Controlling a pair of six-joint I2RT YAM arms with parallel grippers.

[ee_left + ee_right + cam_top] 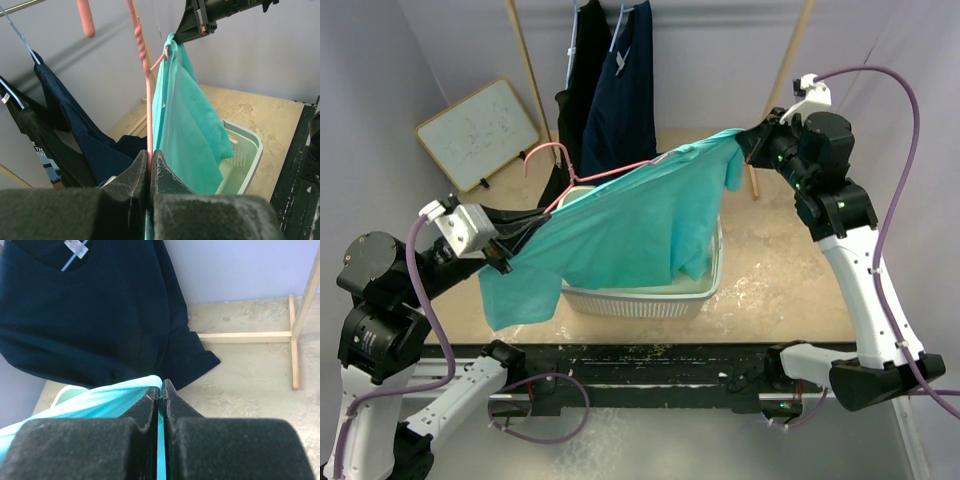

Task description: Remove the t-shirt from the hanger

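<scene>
Left gripper (150, 159) clamps the thin pink plastic hanger (148, 100), right gripper (161, 390) pinches the teal fabric t-shirt (620, 230) at upper right; mid-removal, likely next pulling them apart.

Left fingers (131, 181) clamped on pink hanger (148, 100), teal t-shirt (192, 125) hanging beside
</scene>
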